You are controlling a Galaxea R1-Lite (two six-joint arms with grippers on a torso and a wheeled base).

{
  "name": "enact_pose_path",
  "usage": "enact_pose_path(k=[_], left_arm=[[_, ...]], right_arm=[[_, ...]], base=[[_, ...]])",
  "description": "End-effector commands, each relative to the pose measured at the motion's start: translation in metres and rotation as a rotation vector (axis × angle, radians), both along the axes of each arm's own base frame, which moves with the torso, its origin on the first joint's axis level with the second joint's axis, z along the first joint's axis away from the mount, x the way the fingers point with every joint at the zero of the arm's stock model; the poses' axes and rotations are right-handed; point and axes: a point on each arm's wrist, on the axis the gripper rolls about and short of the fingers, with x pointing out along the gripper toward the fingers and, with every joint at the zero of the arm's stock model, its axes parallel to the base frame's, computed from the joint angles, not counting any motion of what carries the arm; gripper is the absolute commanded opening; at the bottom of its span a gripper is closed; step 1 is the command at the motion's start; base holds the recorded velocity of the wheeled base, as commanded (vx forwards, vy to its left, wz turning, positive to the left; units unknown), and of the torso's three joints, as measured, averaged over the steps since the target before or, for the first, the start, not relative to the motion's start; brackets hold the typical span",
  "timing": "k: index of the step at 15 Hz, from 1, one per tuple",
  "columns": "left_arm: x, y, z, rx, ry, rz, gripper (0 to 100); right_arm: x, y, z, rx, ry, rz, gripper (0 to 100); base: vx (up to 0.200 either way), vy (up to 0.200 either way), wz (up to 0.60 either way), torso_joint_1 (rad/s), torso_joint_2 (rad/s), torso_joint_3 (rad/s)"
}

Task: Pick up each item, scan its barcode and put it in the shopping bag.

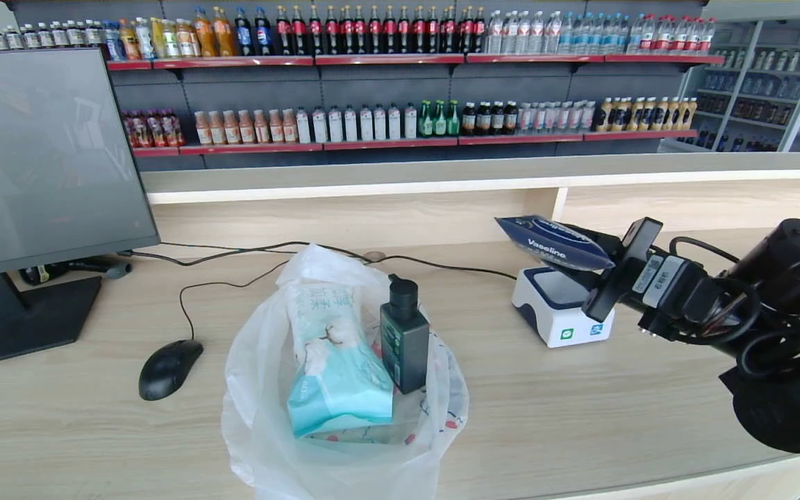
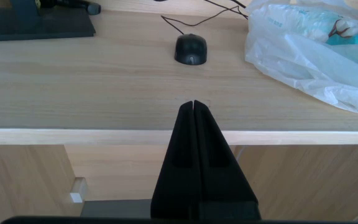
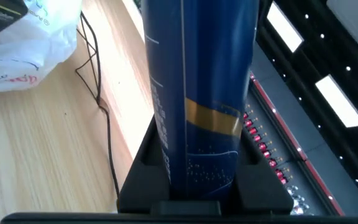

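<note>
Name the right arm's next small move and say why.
Probably lower the blue tube toward the white scanner so its barcode can be read: the right gripper holds it just above the scanner, and it is not yet in the shopping bag.

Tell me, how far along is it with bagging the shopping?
Done: a tissue pack and a dark pump bottle already sit in the shopping bag. In hand: the right gripper holds a blue tube close above the scanner, so it looks mid-scan. Left: bagging that tube. The left gripper is shut with nothing in it, by the counter edge.
</note>
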Motion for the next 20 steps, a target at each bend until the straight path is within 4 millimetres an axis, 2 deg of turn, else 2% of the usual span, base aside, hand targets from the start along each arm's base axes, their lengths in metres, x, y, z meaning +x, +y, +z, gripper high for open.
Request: enact_pose_path(k=[1,3,5,7,10,12,14,16,18,20], left_arm=[[0.0,0.0,0.0,-0.001,0.0,0.001,0],[0.0,0.0,0.0,-0.001,0.0,0.001,0],[0.0,0.0,0.0,-0.001,0.0,-0.001,0],[0.0,0.0,0.0,-0.001,0.0,-0.001,0],[0.0,0.0,0.0,0.001,0.001,-0.001,0],[0.0,0.0,0.0,0.001,0.0,-0.001,0],[0.0,0.0,0.0,0.001,0.0,0.001,0],[0.0,0.0,0.0,0.001,0.0,-0.001,0],[0.0,0.0,0.0,-0.001,0.0,0.002,0],[0.0,0.0,0.0,-0.001,0.0,-0.001,0]], right_arm=[[-0.038,0.018,0.005,0.039,0.055,0.067,0],[-0.054,0.027,0.016,0.129,0.127,0.102,0],[-0.064,0.031,0.017,0.173,0.196,0.137,0],[-0.075,0.028,0.004,0.257,0.397,0.141,0],[-0.08,0.025,-0.01,0.335,0.61,0.163,0],[-0.077,0.026,-0.008,0.352,0.623,0.168,0],[-0.067,0.027,0.001,0.37,0.578,0.169,0],[-0.063,0.015,-0.008,0.371,0.601,0.11,0],[-0.067,0.013,-0.016,0.355,0.628,0.094,0],[-0.066,0.012,-0.014,0.357,0.62,0.091,0]], base=[[0.0,0.0,0.0,0.0,0.0,0.0],[0.0,0.0,0.0,0.0,0.0,0.0],[0.0,0.0,0.0,0.0,0.0,0.0],[0.0,0.0,0.0,0.0,0.0,0.0],[0.0,0.0,0.0,0.0,0.0,0.0],[0.0,0.0,0.0,0.0,0.0,0.0],[0.0,0.0,0.0,0.0,0.0,0.0],[-0.1,0.0,0.0,0.001,0.0,0.001],[-0.2,0.0,0.0,0.007,0.0,0.005],[0.0,0.0,0.0,0.0,0.0,0.0]])
